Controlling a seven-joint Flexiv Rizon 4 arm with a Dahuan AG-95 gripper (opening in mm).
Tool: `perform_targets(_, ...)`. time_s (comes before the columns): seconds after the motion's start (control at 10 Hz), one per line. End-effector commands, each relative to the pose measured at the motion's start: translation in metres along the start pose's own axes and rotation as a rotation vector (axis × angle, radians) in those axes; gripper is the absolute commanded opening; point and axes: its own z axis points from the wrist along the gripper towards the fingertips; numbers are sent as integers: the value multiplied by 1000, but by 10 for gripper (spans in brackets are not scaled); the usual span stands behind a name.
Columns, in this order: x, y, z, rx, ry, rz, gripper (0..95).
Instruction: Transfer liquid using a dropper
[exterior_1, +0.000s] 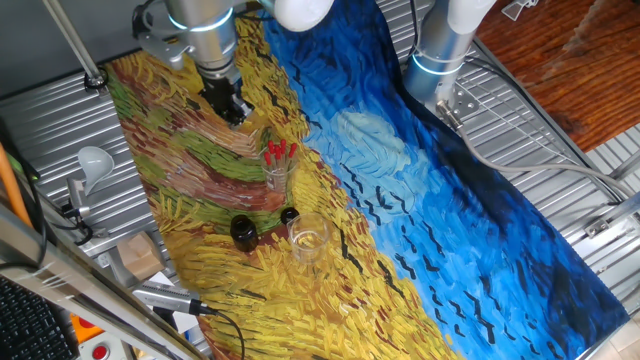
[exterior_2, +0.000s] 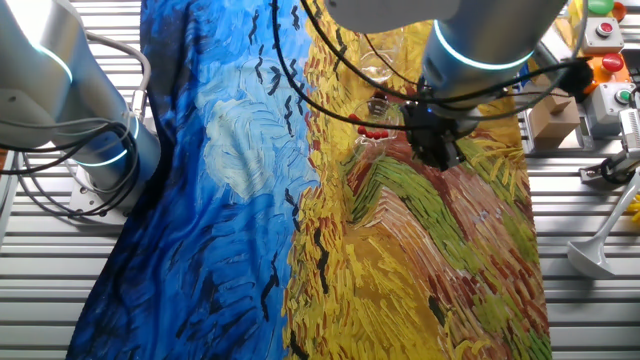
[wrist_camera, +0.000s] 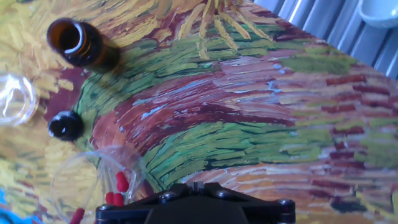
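Gripper waits short of the droppers

Droppers (exterior_1: 279, 151) with red bulbs stand bunched in a clear glass (exterior_1: 277, 176) near the middle of the painted cloth (exterior_1: 470, 230). The gripper (exterior_1: 231, 108) hangs above the cloth just beside that glass, toward the yellow end, holding nothing. Its fingers are together.

Risk lies mostly in the crowding, as I judge it. Several bulbs sit close together, so a descent slightly off line could catch two droppers at once or push the glass over. An open brown bottle (exterior_1: 243, 232), a small black cap (exterior_1: 289, 215) and a second, empty-looking glass (exterior_1: 309, 238) stand close by on the side toward the cloth's near edge, and a wide swing with a dropper could knock them.

Folds in the cloth make footing for the glassware less sure. It lies on a ribbed metal table (exterior_1: 560, 160), with a second robot base (exterior_1: 442, 55) at the far edge and wooden flooring (exterior_1: 560, 70) beyond.
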Motion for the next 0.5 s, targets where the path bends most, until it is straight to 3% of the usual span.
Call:
perform_targets(0.1,1,0,-1,1,2,-83,0)
perform_targets(0.3,1,0,-1,-7,-3,-100,0)
perform_targets(0.5,8,17,-2,-11,-7,-62,0)
